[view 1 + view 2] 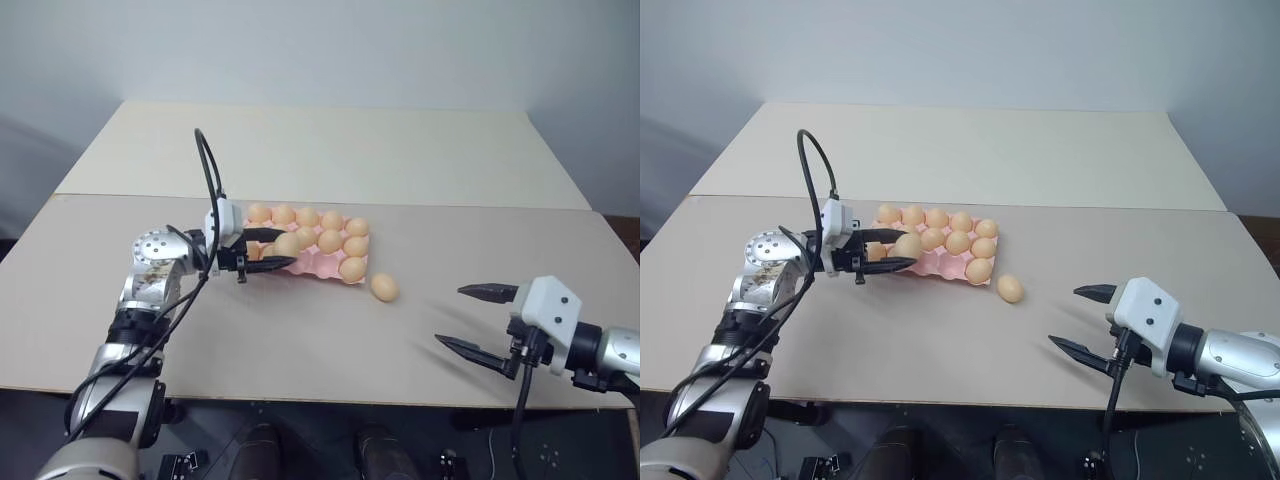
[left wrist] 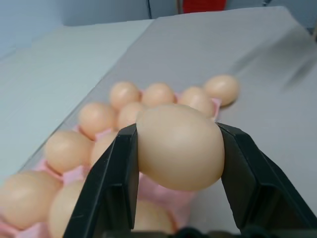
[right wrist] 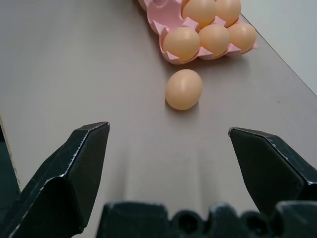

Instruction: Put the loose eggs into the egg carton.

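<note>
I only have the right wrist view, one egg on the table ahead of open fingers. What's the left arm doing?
Observer: The left gripper is shut on an egg, held over the near-left part of the egg carton.
Operator: Any other eggs loose on the table?
Observer: I see just the one, the loose egg lying beside the carton's right corner, apart from it.
Operator: How does my gripper sit relative to it?
Observer: The right gripper hangs open, off to the egg's right and nearer the robot, not touching it.

left fingers (image 2: 124, 183) clamped, arm raised; right fingers (image 3: 84, 158) spread wide, low.
</note>
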Robot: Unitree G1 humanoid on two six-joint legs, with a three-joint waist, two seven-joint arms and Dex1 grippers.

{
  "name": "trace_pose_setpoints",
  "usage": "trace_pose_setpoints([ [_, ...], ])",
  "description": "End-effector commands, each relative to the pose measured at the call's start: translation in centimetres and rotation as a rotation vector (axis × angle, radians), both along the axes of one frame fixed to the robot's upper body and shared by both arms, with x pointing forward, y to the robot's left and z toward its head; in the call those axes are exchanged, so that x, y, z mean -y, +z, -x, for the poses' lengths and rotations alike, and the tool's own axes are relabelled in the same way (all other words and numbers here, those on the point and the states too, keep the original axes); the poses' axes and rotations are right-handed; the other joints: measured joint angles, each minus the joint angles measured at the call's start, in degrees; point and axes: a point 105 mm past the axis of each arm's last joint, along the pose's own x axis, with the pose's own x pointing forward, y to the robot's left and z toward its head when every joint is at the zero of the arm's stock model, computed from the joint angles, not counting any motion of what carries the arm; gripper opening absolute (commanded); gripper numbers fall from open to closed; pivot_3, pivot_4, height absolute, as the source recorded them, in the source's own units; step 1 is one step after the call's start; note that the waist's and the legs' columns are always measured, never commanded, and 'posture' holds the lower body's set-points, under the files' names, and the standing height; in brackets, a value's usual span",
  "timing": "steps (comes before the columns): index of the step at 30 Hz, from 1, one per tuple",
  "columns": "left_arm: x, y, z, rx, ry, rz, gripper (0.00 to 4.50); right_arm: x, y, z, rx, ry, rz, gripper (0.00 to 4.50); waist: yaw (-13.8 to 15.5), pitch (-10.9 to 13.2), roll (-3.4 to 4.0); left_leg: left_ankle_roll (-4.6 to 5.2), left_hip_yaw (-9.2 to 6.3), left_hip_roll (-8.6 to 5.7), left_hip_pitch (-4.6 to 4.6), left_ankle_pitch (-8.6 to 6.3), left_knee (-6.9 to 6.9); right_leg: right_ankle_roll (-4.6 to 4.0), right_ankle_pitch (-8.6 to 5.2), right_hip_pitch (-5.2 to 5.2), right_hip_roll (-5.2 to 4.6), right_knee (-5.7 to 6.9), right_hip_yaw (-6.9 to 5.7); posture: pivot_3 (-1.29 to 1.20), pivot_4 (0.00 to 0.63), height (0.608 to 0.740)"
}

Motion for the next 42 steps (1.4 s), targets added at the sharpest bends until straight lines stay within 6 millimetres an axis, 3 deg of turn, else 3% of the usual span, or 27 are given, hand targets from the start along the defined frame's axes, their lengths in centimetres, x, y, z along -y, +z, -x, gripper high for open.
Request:
trace_pose_setpoints([
  [1,0.4,0.2,-0.7,0.041,0.001,-0.012,2.03,-0.3,0.6,-0.1,0.047,0.011,0.002,4.5,-0.01,0.0,0.0,0.0,0.0,0.0,-0.01,0.0,0.0,0.0,0.0,0.0,0.0,0.0,0.0,0.0,0.15,0.74],
  [6,0.7,-0.4,-0.8,0.032,-0.032,-0.041,2.03,-0.1,0.5,0.2,0.044,-0.004,0.008,4.5,-0.1,0.0,0.0,0.0,-0.01,0.0,-0.02,0.0,0.0,0.0,0.0,-0.01,0.01,0.01,-0.01,0.0,0.15,0.74],
  [7,0.7,-0.4,-0.7,0.022,-0.051,-0.042,2.72,0.0,0.4,0.3,0.044,-0.008,0.009,4.5,-0.14,0.0,0.0,0.0,-0.01,0.0,-0.02,0.0,0.0,0.0,0.0,-0.01,0.01,0.01,-0.01,0.0,0.15,0.74],
  [13,0.3,-0.1,-1.1,0.068,-0.01,-0.024,4.48,0.0,0.3,0.4,0.039,-0.012,0.011,4.5,-0.19,0.0,0.0,0.0,-0.02,0.0,-0.02,0.0,0.0,0.0,0.0,-0.01,0.01,0.02,-0.01,0.0,0.15,0.74],
  [20,-1.5,1.9,-0.1,0.095,-0.029,0.011,4.48,0.1,0.5,0.2,0.038,-0.004,0.015,4.5,-0.26,0.0,0.0,0.0,-0.03,0.01,-0.02,0.0,0.0,0.0,0.0,-0.01,0.01,0.02,-0.01,0.0,0.15,0.74],
  [28,-7.2,6.4,5.1,0.084,-0.095,0.022,4.48,0.6,0.9,-0.1,0.036,0.004,0.02,4.5,-0.65,0.01,0.02,0.0,-0.03,0.07,0.03,0.0,-0.03,-0.01,-0.01,-0.01,0.04,0.06,0.0,0.0,0.15,0.74],
  [32,-9.1,7.0,8.2,0.027,-0.101,-0.035,4.48,0.7,1.1,-0.5,0.036,0.016,0.022,4.5,-0.6,0.02,0.04,0.0,-0.02,0.09,0.02,0.0,-0.03,0.0,-0.01,-0.01,0.03,0.02,-0.01,0.0,0.15,0.74],
  [42,-8.5,6.6,9.9,0.015,-0.115,-0.031,4.48,0.7,1.5,-1.7,0.033,0.048,0.018,4.5,-0.08,0.03,0.04,0.0,0.04,0.09,-0.01,0.0,-0.02,0.0,-0.01,-0.02,0.01,-0.01,-0.02,0.0,0.15,0.74],
])
